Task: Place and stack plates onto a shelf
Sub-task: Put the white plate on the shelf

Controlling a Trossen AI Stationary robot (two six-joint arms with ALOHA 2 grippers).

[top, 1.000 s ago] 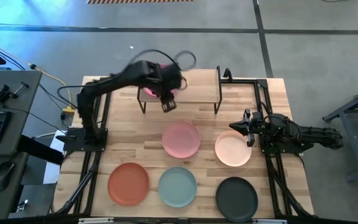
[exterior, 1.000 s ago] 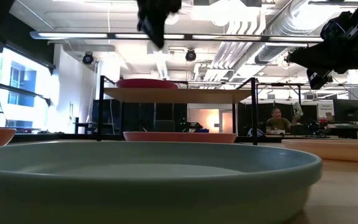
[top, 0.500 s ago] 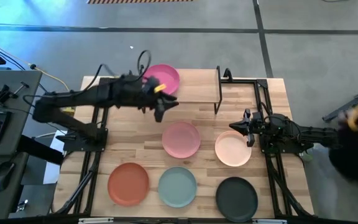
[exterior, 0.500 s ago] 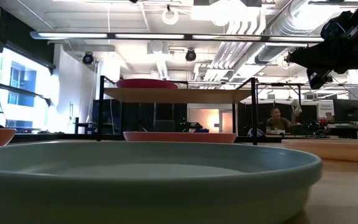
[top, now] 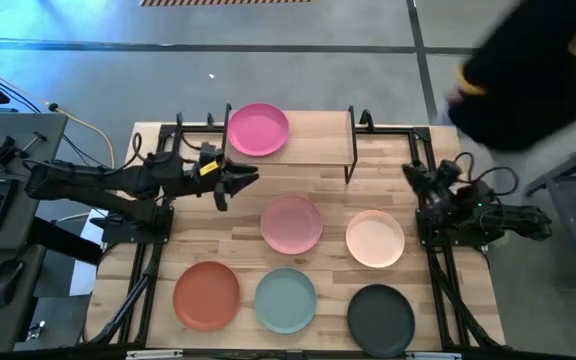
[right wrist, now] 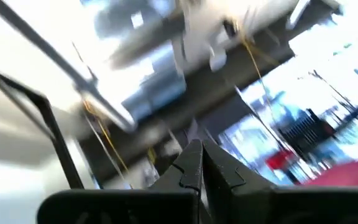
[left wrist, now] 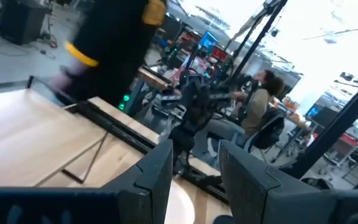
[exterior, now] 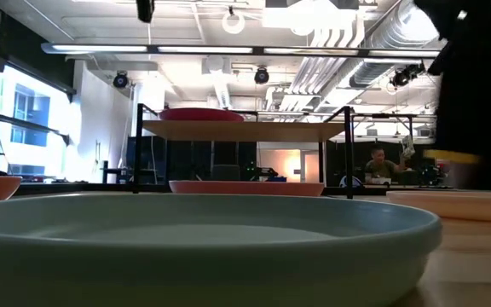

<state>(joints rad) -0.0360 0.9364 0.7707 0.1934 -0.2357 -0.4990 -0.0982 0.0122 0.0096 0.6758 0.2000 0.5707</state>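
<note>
Left gripper (top: 240, 180) pulled back off the shelf (top: 313, 150), fingers apart and empty, right gripper (top: 415, 175) pinched shut; magenta plate (top: 258, 130) sat at the shelf's left end, five beside it, person (top: 528, 75) walking past the table's back right corner.

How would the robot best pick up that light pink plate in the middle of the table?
Probably by the rim. The light pink plate lies flat, so only its raised edge offers a pinch. The left gripper, open and empty, is nearest its upper-left edge; coming down there, away from the cream plate and teal plate, looks safest.
</note>
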